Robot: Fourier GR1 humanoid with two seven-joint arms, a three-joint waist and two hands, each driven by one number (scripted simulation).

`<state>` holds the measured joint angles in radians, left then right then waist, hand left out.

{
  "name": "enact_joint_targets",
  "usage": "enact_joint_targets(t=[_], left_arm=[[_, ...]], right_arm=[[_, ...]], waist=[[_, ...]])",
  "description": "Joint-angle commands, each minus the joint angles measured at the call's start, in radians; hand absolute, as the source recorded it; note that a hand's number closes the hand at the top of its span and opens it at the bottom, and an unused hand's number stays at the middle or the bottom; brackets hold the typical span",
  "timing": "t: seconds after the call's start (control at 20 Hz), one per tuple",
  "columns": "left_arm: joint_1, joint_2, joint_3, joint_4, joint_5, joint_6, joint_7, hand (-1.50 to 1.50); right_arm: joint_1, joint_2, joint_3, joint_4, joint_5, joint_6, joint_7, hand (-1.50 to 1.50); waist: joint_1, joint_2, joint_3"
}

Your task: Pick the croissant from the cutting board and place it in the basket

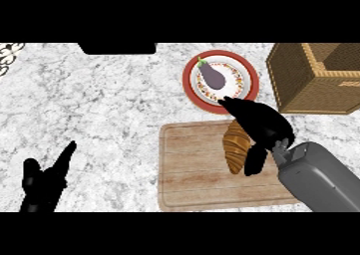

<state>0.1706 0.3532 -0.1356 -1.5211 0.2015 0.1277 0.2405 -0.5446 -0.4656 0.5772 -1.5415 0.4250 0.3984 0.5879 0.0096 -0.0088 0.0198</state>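
Observation:
A golden-brown croissant [235,148] lies on the wooden cutting board [197,174], near its right side. My right hand [260,124] hangs over the croissant's right half, fingers pointing toward the far edge and the thumb down along the croissant's near right side; part of the croissant is hidden under it. The fingers curve round it, but whether they touch it I cannot tell. A wicker basket [315,79] stands at the far right, just beyond the board. My left hand [44,179] rests open at the lower left, fingers up.
A red-rimmed plate [193,87] with an eggplant [211,74] sits right behind the board, beside the basket. A dark object [117,48] sits at the far edge, and a patterned item [2,57] at the far left.

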Motion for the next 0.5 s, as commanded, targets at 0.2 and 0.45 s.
enact_joint_targets(t=[0.2,0.45], left_arm=[[-0.027,-0.016,0.008,0.03,0.004,-0.018,0.074,0.0],[0.031,-0.069,-0.013,0.074,-0.031,-0.009,-0.012,0.0]], right_arm=[[-0.049,0.065,-0.017,0.124,0.045,0.077,0.015,-1.5],[0.038,0.048,-0.012,0.115,0.104,0.029,-0.059,-1.5]], waist=[[0.0,0.011,-0.02],[-0.005,0.011,-0.02]])
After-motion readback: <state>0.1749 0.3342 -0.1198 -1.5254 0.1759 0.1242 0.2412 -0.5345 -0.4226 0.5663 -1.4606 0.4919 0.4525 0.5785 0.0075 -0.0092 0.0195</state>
